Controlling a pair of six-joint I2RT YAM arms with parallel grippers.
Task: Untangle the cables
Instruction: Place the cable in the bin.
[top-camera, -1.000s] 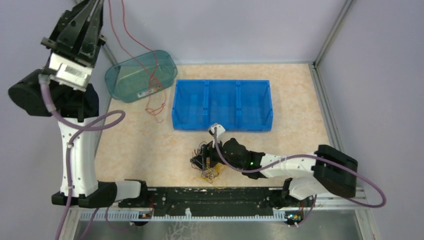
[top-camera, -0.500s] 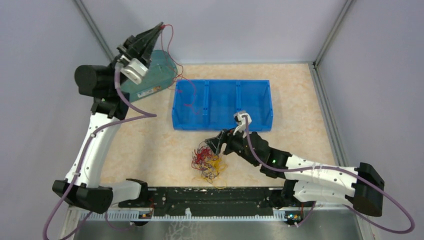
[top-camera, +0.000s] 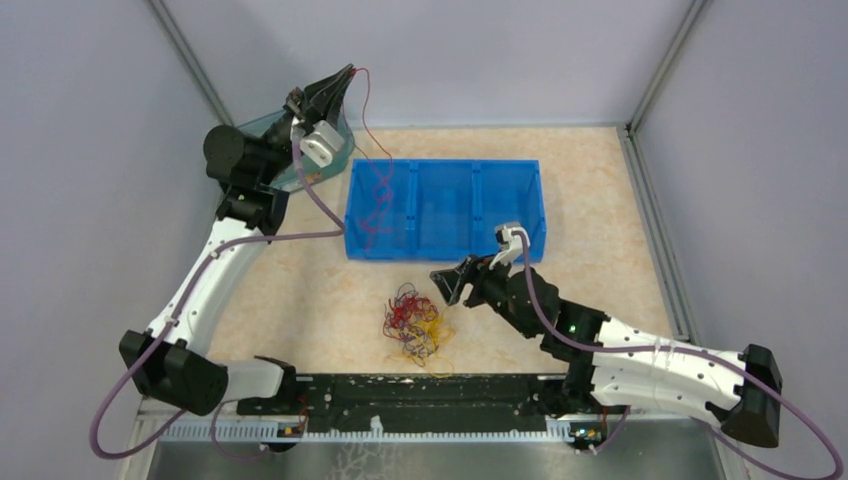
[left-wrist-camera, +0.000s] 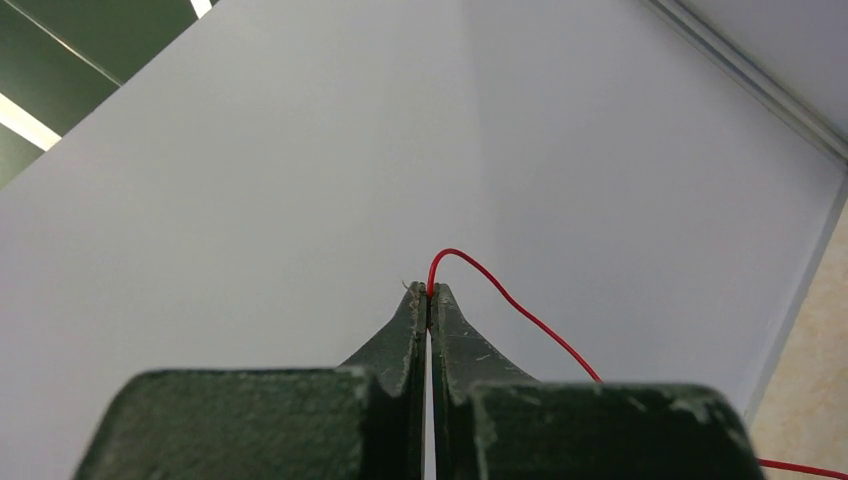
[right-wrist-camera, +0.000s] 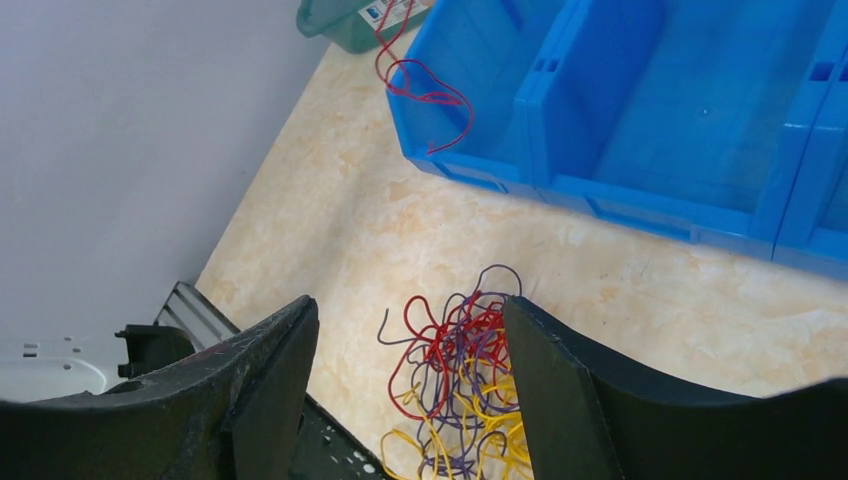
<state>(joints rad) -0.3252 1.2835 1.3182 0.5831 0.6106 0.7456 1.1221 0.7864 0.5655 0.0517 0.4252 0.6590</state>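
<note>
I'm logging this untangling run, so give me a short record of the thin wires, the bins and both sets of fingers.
left fingers: shut on the red thin wire, raised at the back left
red thin wire: hangs from them down at the left compartment of the blue three-compartment plastic bin
tangle: red, purple and yellow thin wires heaped on the table before the bin
right fingers: open, empty, near the tangle
teal translucent container: back left, beside the bin
</note>
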